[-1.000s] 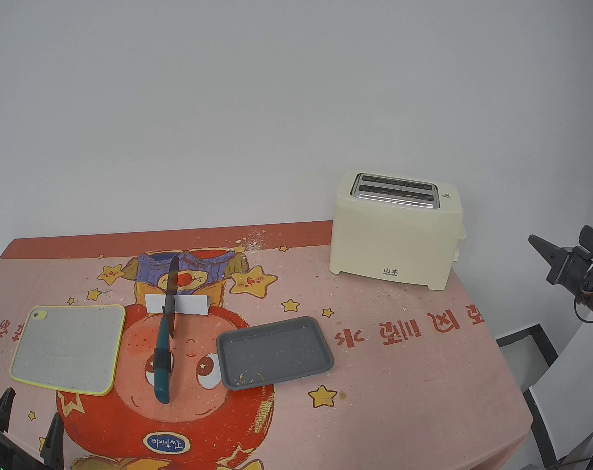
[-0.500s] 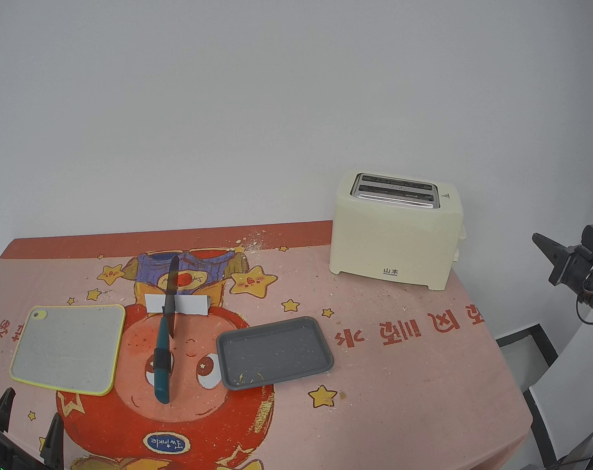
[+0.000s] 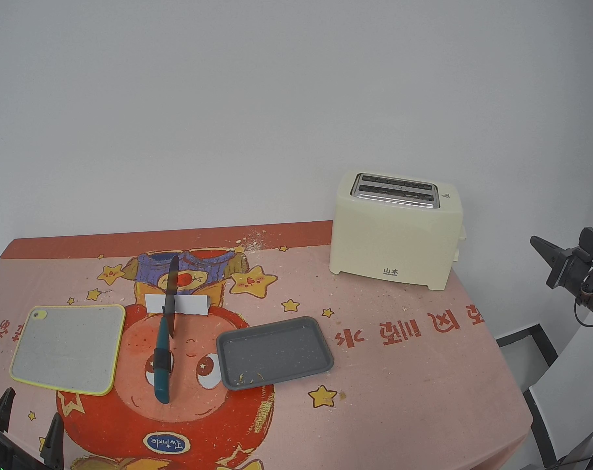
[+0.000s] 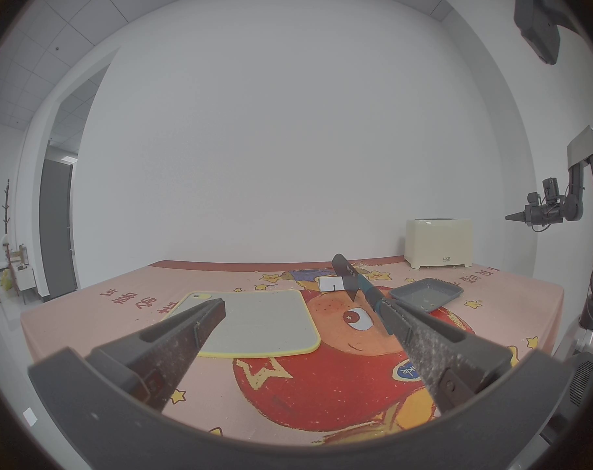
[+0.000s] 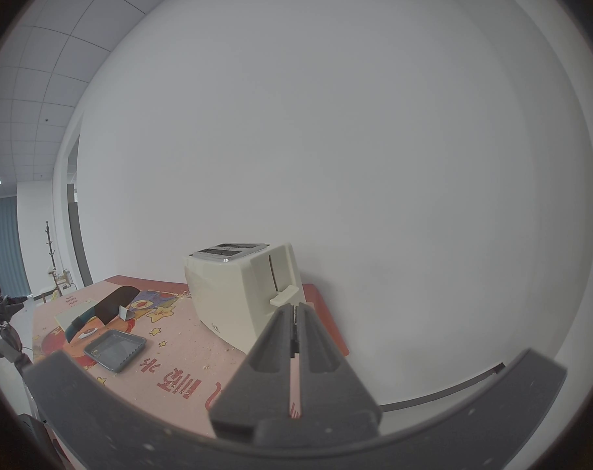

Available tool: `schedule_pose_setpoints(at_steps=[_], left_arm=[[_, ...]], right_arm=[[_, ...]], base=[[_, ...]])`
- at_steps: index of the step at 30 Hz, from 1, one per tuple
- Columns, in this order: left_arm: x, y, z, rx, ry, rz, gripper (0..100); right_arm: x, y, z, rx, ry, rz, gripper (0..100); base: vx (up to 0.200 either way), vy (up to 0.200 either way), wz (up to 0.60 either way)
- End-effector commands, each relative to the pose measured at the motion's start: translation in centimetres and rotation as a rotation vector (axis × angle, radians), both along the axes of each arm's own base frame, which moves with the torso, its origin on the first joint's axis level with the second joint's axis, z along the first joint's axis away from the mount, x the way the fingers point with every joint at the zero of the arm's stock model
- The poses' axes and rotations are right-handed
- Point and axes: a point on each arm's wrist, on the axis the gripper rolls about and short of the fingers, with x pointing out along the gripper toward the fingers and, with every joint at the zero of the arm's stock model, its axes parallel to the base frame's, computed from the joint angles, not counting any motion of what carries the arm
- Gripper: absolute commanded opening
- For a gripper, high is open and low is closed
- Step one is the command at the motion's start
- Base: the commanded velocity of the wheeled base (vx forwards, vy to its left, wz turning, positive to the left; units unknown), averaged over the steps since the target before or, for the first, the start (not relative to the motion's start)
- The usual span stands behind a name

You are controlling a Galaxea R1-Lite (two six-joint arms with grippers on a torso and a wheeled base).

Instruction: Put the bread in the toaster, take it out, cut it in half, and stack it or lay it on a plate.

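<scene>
A cream two-slot toaster [image 3: 396, 230] stands at the back right of the table, its slots dark. A grey rectangular plate [image 3: 274, 352] with crumbs lies mid-table. Left of it a teal-handled knife [image 3: 162, 344] rests with its blade on a white holder [image 3: 191, 304], and a grey cutting board [image 3: 69, 347] with a yellow rim lies further left. My left gripper [image 3: 32, 407] is open at the near left corner, with nothing between its fingers. My right gripper [image 3: 535, 240] is shut on nothing, hanging off the table's right side near the toaster's lever [image 5: 285, 293].
The table wears a pink and red cartoon cloth [image 3: 401, 360] strewn with crumbs. A plain white wall stands close behind the toaster. The table's right edge drops off between the toaster and my right arm.
My right gripper has drifted slightly to the right, away from the toaster. Nothing on the table has moved, and the left gripper is still.
</scene>
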Motion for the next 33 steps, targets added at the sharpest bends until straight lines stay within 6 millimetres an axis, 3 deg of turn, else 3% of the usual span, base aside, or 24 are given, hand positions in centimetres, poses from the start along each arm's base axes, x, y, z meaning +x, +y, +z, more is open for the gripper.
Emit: schedule_pose_setpoints(at_steps=[1, 12, 33], left_arm=[[0.1, 0.0, -0.5, 0.0, 0.018, 0.0, 100], [0.1, 0.0, -0.5, 0.0, 0.018, 0.0, 100], [0.1, 0.0, -0.5, 0.0, 0.018, 0.0, 100]], right_arm=[[0.2, 0.1, -0.3, 0.0, 0.015, -0.019, 0], [1.4, -0.4, -1.6, -0.004, -0.014, -0.033, 0], [1.3, -0.9, -1.2, -0.012, -0.04, -0.056, 0]], base=[[0.0, 0.0, 0.0], [0.0, 0.0, 0.0], [0.0, 0.0, 0.0]])
